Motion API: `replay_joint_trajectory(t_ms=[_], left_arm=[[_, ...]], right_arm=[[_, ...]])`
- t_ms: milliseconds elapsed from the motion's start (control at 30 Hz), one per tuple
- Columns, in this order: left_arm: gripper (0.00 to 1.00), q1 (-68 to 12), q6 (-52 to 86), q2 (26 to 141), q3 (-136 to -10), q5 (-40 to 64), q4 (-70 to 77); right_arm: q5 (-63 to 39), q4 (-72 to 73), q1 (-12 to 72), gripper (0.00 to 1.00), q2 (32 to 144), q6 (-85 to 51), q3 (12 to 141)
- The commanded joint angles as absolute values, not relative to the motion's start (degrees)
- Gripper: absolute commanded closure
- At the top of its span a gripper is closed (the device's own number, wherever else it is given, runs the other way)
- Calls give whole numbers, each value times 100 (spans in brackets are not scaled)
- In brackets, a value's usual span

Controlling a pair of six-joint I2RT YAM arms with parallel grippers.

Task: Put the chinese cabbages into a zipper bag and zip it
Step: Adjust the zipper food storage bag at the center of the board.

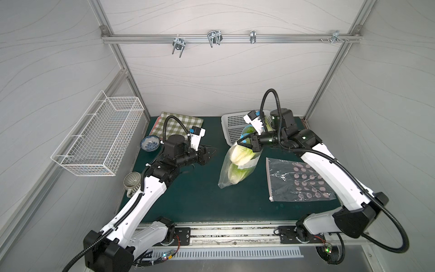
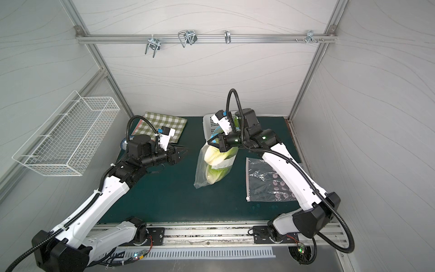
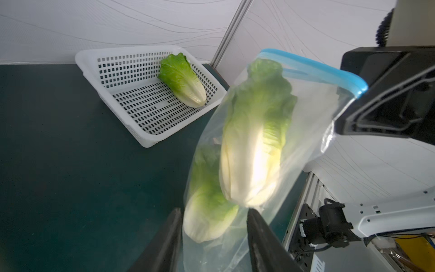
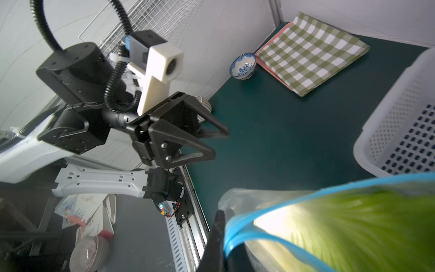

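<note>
The right gripper [image 1: 241,142] clamps the blue edge of the zipper bag [image 1: 231,174]; two chinese cabbages [image 3: 254,146] hang inside below it, the third cabbage [image 3: 182,80] in the white basket [image 3: 131,136] beyond. The left gripper [image 4: 221,145]: parted, empty, nearby.

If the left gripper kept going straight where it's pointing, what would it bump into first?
Most likely the zipper bag hanging from the right gripper, about where the two cabbages sit inside. How far away it is, is hard to judge.
</note>
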State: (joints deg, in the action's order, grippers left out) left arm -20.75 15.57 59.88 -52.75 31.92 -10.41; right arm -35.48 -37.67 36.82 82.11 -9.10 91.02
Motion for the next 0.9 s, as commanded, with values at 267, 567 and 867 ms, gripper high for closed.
replay_joint_trajectory(t_ms=[267, 567, 867], left_arm=[[59, -1139, 1814, 4898, -5267, 2155, -1933], [61, -1466, 1802, 5028, -5058, 2399, -1795], [62, -2719, 1982, 6629, -5222, 2210, -1142]], right_arm=[[-4872, -2979, 4347, 100, 9224, -1040, 10193], [-4525, -3314, 3181, 100, 9177, -1295, 8823], [-2137, -5279, 2390, 100, 10327, -136, 9376]])
